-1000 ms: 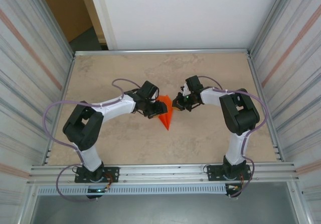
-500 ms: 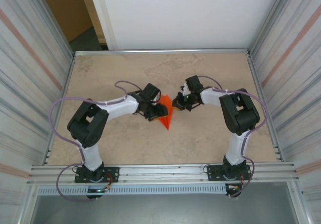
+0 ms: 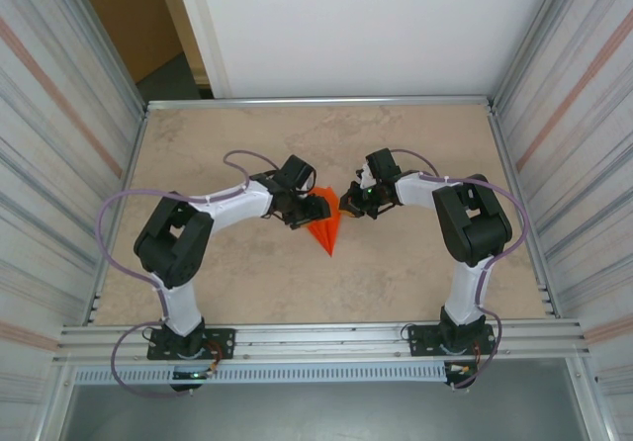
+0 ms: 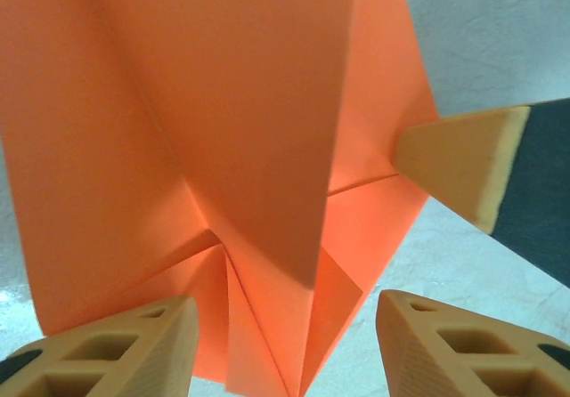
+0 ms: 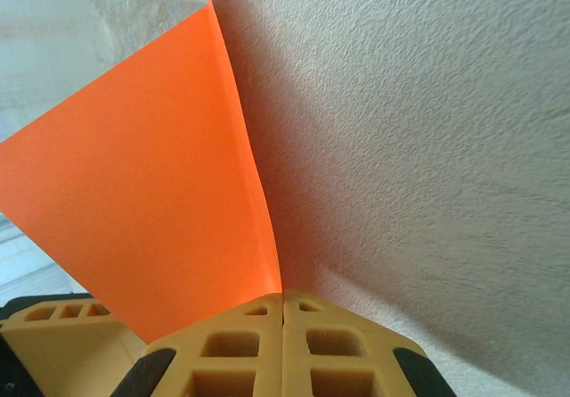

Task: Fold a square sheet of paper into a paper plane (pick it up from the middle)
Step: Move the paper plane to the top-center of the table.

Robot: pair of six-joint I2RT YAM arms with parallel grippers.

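The orange sheet of paper (image 3: 325, 229) is folded into a pointed dart shape at the middle of the table, tip toward the arms. In the left wrist view the paper (image 4: 223, 148) shows a raised centre fold and several creases. My left gripper (image 3: 305, 210) (image 4: 285, 335) is at the paper's left side, open, with the folded layers between its fingers (image 4: 116, 348). My right gripper (image 3: 349, 202) (image 5: 283, 321) is shut on the paper's right edge (image 5: 151, 201). Its fingertip (image 4: 459, 161) shows pinching that edge.
The beige table (image 3: 227, 144) is bounded by metal-framed ribbed walls (image 3: 69, 144) on both sides and an aluminium rail (image 3: 316, 337) at the near edge. Purple cables (image 3: 109, 214) loop off the left arm.
My left gripper's jaws have spread wider around the paper and its arm has shifted slightly. The right gripper and the paper have stayed in place.
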